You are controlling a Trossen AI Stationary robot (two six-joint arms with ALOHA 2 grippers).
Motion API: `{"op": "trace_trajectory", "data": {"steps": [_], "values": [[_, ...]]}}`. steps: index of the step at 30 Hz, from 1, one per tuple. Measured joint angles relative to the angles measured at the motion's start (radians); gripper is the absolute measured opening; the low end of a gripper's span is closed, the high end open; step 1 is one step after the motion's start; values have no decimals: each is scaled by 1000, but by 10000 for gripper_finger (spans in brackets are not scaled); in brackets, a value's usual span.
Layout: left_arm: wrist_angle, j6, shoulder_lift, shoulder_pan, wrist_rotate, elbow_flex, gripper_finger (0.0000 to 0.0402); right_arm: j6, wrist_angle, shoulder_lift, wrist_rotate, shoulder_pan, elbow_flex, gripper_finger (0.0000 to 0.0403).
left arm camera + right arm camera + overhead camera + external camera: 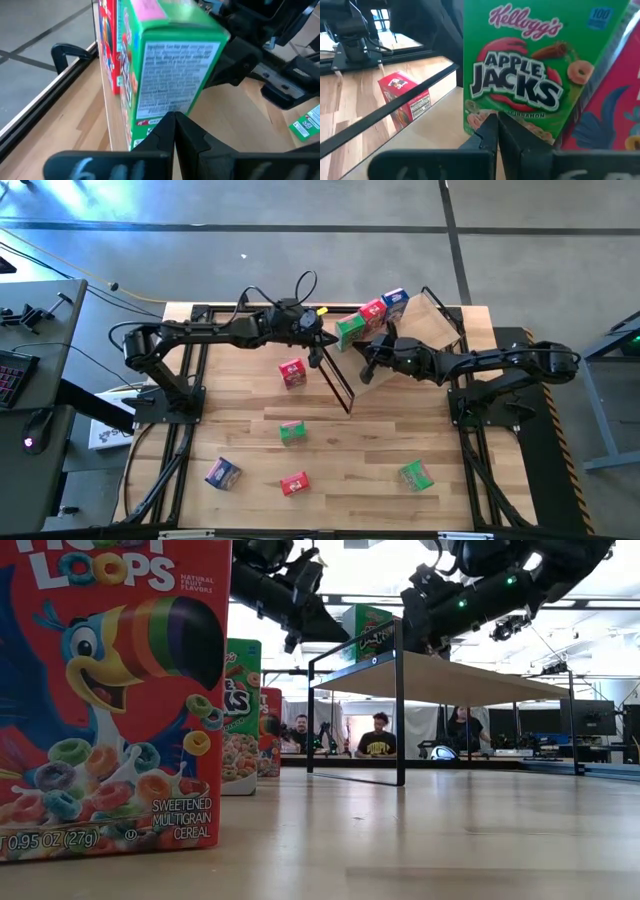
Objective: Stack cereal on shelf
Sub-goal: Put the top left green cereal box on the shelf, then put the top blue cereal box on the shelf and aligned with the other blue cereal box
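Note:
The shelf (432, 330) is a tilted light board on a black wire frame (338, 380) at the far right; it also shows in the low view (450, 678). A green box (350, 330), a red box (372, 311) and a blue box (396, 299) stand in a row on it. My left gripper (322, 340) is shut at the green box's left side (175, 75). My right gripper (366, 358) is shut at the green box's printed front (535, 75). My left gripper has its shut fingertips (172, 120) against the lower part of the green box's narrow text-printed side (170, 102), coming level from the table's left. The box stands upright on the shelf board. My right gripper has its shut fingertips (492, 122) at the lower edge of the green box's front (485, 112), coming from the near right. I cannot tell whether they touch.
Loose boxes lie on the tabletop: a red one (292, 372) near the frame, a green one (292, 431), a blue one (222, 472), a red one (295, 483) and a green one (415, 474). People sit in the room behind (380, 737).

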Motion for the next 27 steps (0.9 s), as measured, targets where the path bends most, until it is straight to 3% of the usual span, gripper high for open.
{"op": "trace_trajectory", "data": {"steps": [7, 14, 23, 27], "values": [[-46, 18, -68, 0, -7, 1, 0, 2, -16, 0, 21, 0, 0, 0], [-186, 63, -165, 53, -100, 1, 0, -26, -24, 0, 29, -9, 0, 0], [-501, 121, -241, 268, -121, 1, 1, -113, -44, -100, 31, 63, -1, 0], [-595, 205, -210, 366, -123, 1, 25, -128, -99, -171, 33, 104, -1, 0]]}}
